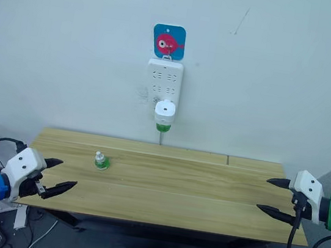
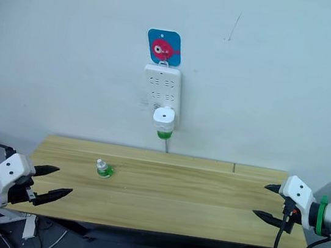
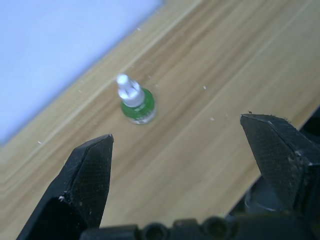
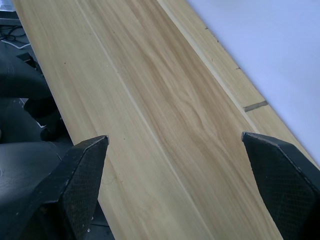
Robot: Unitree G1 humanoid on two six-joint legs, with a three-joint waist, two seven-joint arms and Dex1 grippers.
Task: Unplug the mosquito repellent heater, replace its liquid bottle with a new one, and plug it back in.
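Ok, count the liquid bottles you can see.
2: one spare bottle standing on the table, toward its left side; one green bottle fitted under the heater plugged into the wall power strip.

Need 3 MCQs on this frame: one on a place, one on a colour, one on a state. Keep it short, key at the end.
1. Where does the spare liquid bottle stand?
A. on the wooden table, toward the robot's left
B. on the floor
C. in the right claw

2. What colour is the bottle fitted under the mosquito repellent heater?
A. red
B. green
C. black

3. What state is the heater in?
A. lying on the table
B. held by the left claw
C. plugged into the power strip on the wall

Key: 1 A, the bottle sits upright on the table, ahead of the open left claw. 2 B, a green bottle hangs below the white unit. 3 C, the heater sits at the foot of the strip, and both the left claw and the right claw are open and empty, over the table's ends.
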